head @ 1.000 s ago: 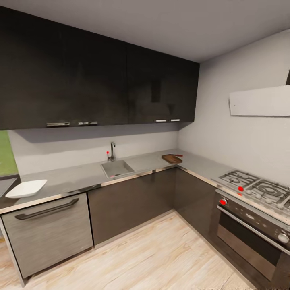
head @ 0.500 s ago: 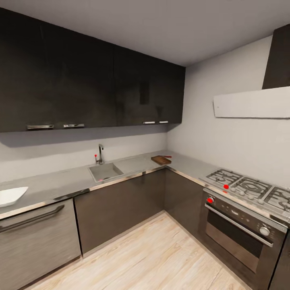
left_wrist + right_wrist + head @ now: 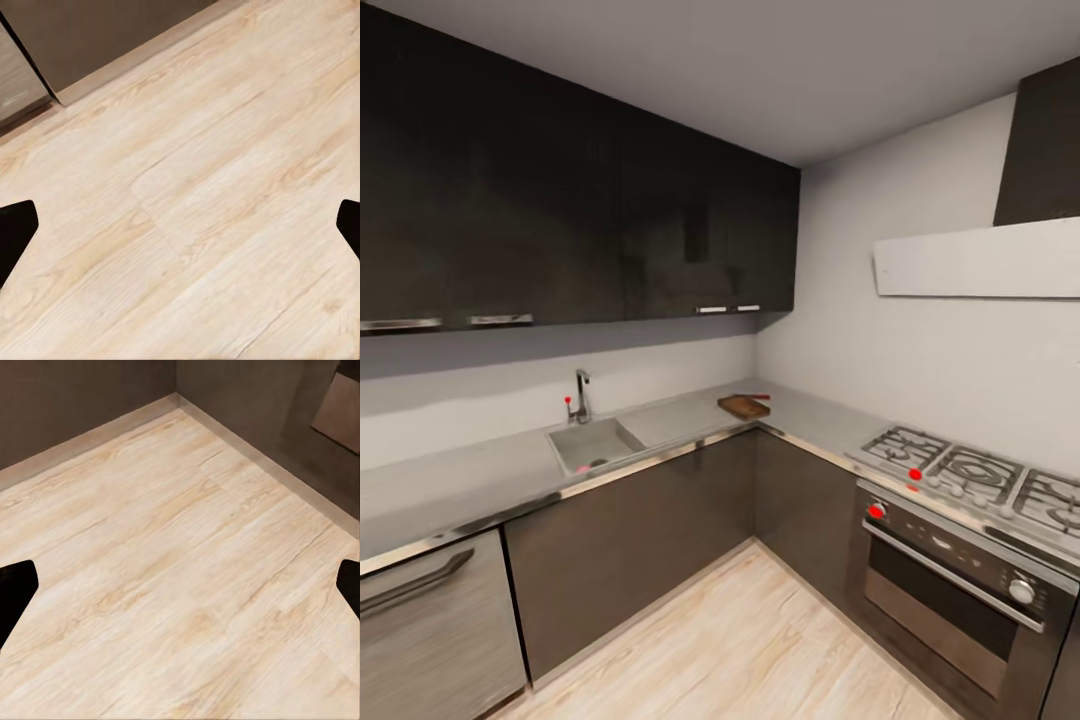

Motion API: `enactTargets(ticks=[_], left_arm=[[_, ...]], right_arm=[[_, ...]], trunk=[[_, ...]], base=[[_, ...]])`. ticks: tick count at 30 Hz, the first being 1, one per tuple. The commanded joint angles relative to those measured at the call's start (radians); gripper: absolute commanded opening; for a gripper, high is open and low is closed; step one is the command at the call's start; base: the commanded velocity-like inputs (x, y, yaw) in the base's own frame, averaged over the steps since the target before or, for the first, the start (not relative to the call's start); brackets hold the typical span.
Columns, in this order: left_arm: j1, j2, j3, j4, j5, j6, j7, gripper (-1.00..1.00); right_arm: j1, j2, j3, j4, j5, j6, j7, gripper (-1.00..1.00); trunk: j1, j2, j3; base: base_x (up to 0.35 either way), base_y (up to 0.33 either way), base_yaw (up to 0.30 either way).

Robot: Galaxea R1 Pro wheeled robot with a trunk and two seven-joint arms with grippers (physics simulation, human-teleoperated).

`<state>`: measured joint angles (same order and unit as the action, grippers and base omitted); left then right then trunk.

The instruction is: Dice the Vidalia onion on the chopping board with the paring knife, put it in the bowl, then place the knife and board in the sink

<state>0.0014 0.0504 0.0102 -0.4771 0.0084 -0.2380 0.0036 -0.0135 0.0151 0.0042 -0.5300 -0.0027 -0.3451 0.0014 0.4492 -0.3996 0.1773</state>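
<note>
Count: one sink (image 3: 592,444) with one faucet (image 3: 581,394) at 9 o'clock, one chopping board (image 3: 744,406) near centre, one stove (image 3: 970,478) with three burner grates over one oven (image 3: 950,590) at 4 o'clock, four chrome cabinet handles, one range hood (image 3: 980,258).

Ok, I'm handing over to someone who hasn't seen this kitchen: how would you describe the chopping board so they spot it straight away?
Follow the long grey countertop under the black upper cabinets, past the sink and its faucet, toward the corner where the counter turns to the stove. The chopping board lies flat just before that corner. It is the one dark brown wooden rectangle on the grey surface.
</note>
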Motion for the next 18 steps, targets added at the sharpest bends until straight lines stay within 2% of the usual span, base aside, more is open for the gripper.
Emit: enactTargets(ticks=[1,12,18], left_arm=[[0.0,0.0,0.001,0.0,0.001,-0.002,0.0,1.0],[0.0,-0.001,0.001,0.0,0.001,-0.001,0.001,1.0],[0.0,-0.001,0.001,0.0,0.001,-0.001,0.001,1.0]], right_arm=[[0.0,0.0,0.0,0.001,0.0,-0.003,0.0,1.0],[0.0,0.0,0.0,0.001,0.0,-0.002,0.0,1.0],[0.0,0.0,0.0,0.001,0.0,-0.003,0.0,1.0]], trunk=[[0.001,0.0,0.0],[0.001,0.0,-0.013],[0.001,0.0,-0.022]], base=[[0.302,0.091,-0.023],[0.314,0.033,-0.004],[0.313,-0.102,0.0]])
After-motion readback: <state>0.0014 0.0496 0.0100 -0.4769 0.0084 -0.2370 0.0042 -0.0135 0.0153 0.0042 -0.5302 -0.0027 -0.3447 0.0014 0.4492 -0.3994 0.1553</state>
